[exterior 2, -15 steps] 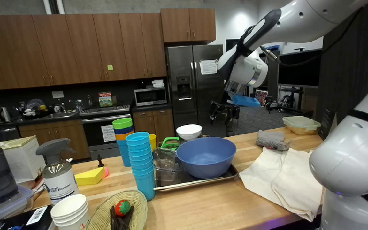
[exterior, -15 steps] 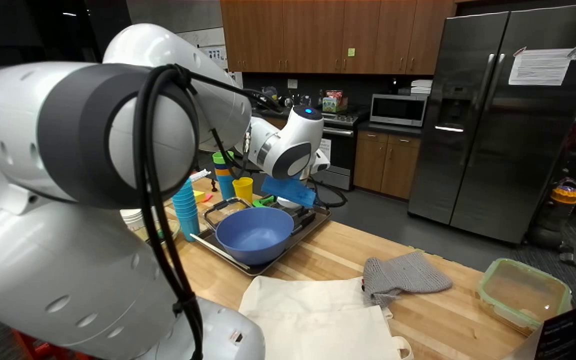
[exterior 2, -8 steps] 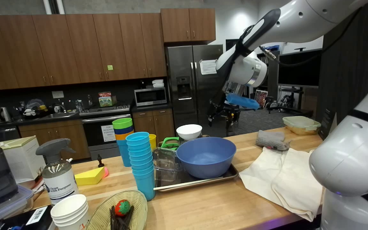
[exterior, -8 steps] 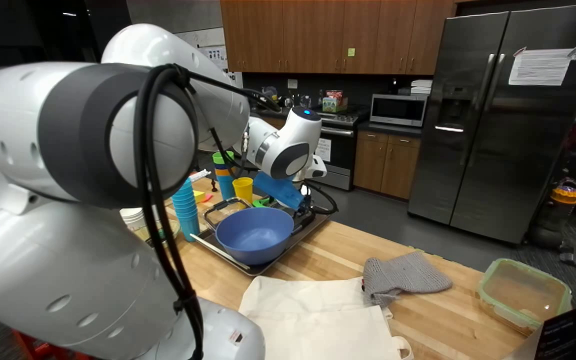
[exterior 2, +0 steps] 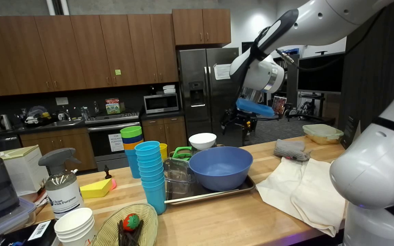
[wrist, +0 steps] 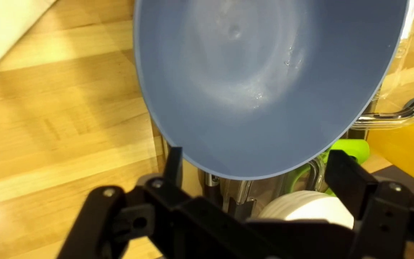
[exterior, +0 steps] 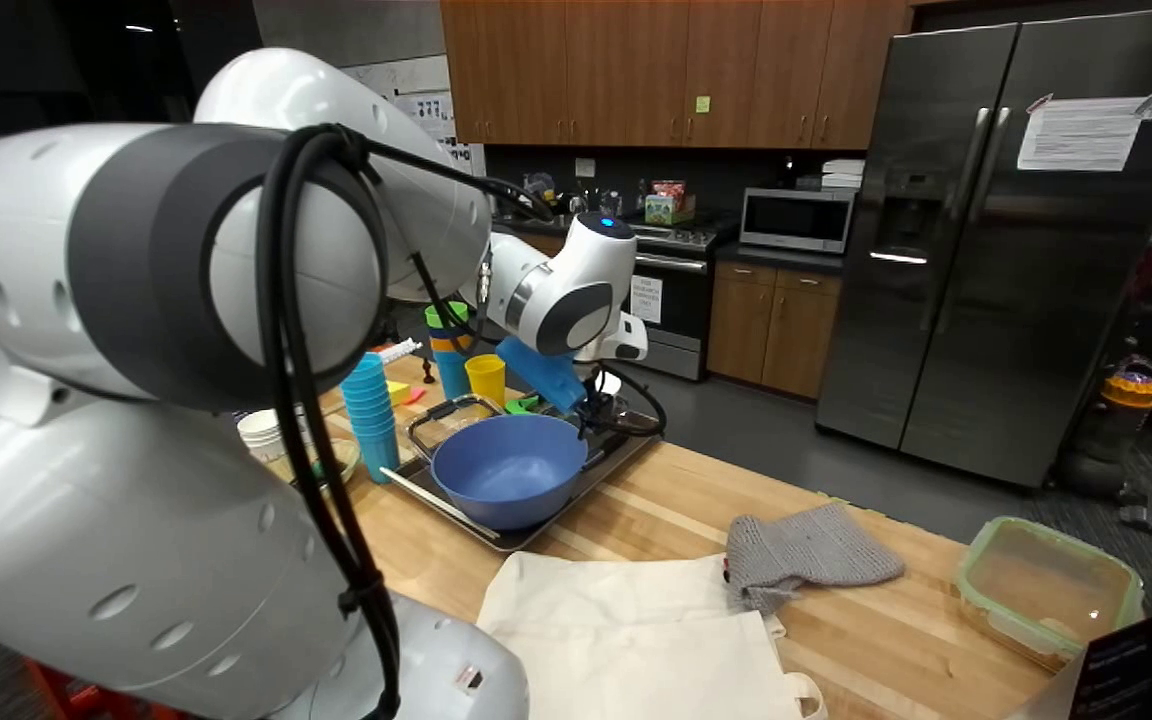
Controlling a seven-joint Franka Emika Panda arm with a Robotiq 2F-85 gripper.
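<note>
Wide open at the fingers (wrist: pixel 349 176), with nothing in their grip. Hung up above the edge of the big blue bowl (exterior 2: pixel 221 169), close but not touching, with a gap below in an exterior view. In the wrist view, seen near the bowl's rim at about 5 o'clock and 7 o'clock, with a small white bowl (wrist: pixel 311 208) farther down between 5 and 6 o'clock.

Around the blue bowl in an exterior view, like a clock: between 12 and 1, up high, the fingers; at 11, close by, the small white bowl; near 10, a bright green thing (exterior 2: pixel 182 153), then farther out a yellow cup (exterior 2: pixel 163 151); at 9, just beside, a clear box (exterior 2: pixel 179 175), then a tall pile of blue cups (exterior 2: pixel 152 181); at 8, farther off, a basket (exterior 2: pixel 150 220) with a red strawberry (exterior 2: pixel 131 222) inside; between 2 and 3, a gray knit cloth (exterior 2: pixel 291 149); at 4, a flat cream cloth (exterior 2: pixel 303 194).

Right under the blue bowl, a dark tray (exterior 2: pixel 247 183), set down on the wood table (exterior 2: pixel 217 218).
</note>
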